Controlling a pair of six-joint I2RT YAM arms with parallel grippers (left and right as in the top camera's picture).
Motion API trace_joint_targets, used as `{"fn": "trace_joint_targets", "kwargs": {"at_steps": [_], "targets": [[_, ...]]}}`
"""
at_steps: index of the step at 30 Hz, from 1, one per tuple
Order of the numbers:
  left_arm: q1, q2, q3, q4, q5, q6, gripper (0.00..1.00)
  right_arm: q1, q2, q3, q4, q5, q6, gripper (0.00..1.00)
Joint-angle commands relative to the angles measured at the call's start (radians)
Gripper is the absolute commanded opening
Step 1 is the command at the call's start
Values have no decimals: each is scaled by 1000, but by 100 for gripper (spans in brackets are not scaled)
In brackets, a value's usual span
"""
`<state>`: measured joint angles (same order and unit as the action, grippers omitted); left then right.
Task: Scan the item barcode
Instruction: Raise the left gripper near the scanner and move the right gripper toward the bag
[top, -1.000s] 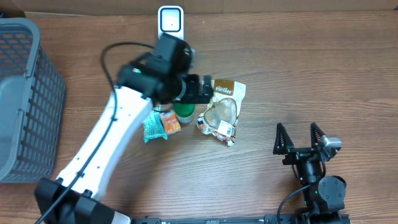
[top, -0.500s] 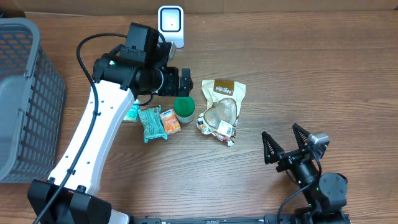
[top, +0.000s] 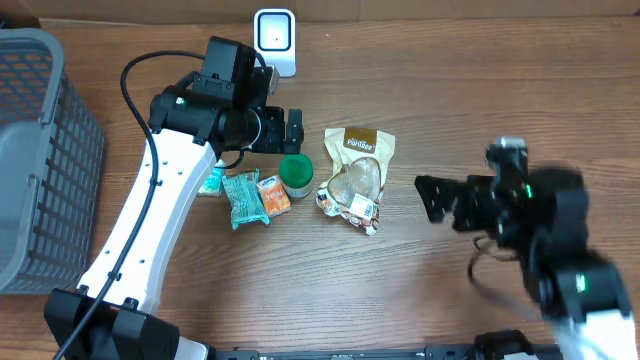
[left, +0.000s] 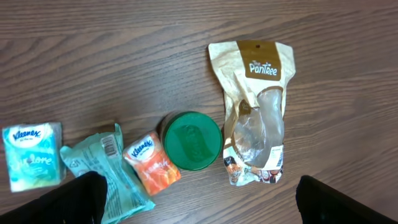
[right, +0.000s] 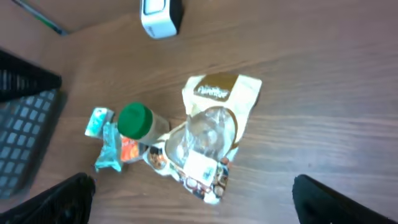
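The right end effector (top: 430, 198), wide and empty, now hovers nearer the pouch (top: 357, 170); the left end effector (top: 295, 131) stays put, wide

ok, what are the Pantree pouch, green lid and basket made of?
Pouch: glossy tan film, probably plastic, with a clear crinkled window. Green lid: smooth, looks like moulded plastic, embossed top. Basket: grey, likely plastic, open grid walls.
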<state>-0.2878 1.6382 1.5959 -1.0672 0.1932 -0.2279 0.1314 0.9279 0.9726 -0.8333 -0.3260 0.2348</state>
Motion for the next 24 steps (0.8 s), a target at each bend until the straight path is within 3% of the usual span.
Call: {"fn": "trace_joint_targets", "kwargs": {"at_steps": [1,9,12,16,17,18,22,24], "targets": [[4,4,17,4,-28,22,99,-3,184,154,-83,-35,-8,100],[-19,7,8,58,94,10,97,-4,475,225,-37,-35,-5,96],[-63,32,-9,67,107,-13,79,-4,534,225,-26,-35,0,92],[-128,100,-27,74,106,-66,43,-8,571,225,-28,-34,0,82],[-159,143,-28,82,106,-77,19,-10,573,225,-24,-34,0,77],[-178,170,-28,89,106,-89,4,-10,573,225,-19,-34,0,72],[-235,264,-28,137,103,-125,4,-10,573,225,-9,-10,10,49],[-254,299,-28,163,103,-142,5,-10,573,225,-11,11,32,43]]}}
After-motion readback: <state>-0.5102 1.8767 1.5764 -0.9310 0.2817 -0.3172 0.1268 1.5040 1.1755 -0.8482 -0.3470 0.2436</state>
